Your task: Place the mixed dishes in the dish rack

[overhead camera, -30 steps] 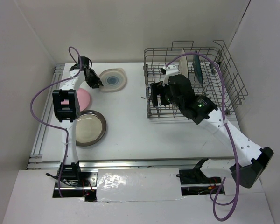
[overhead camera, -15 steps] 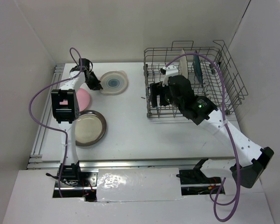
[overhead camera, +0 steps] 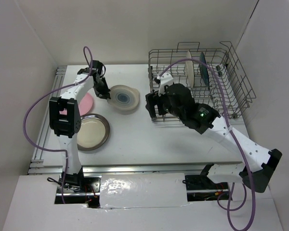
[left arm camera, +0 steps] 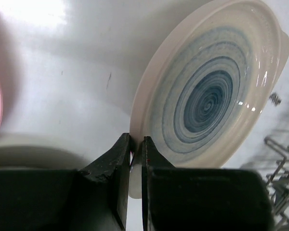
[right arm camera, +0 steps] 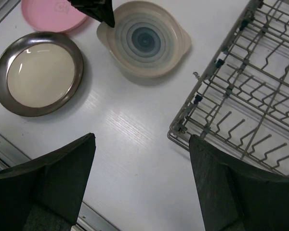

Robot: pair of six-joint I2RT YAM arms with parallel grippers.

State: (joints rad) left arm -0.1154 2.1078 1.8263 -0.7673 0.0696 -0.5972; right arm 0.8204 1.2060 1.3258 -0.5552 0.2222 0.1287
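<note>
Plate [left arm camera: 202, 101] blue-centred, face up | left jaws pinch its rim | right jaws wide, empty

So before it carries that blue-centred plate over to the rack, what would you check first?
1. Left gripper clamped on the blue plate's rim: ok.
2. Plate lifted off the table: cannot tell.
3. Right gripper open and apart from the plate: ok.
4. Free tines in the rack: ok, its near part holds nothing.
5. Way into the rack: probably not ok, the right arm hangs over its near left corner.
6. Pink plate and brown-rimmed plate apart from the held one: ok.
</note>
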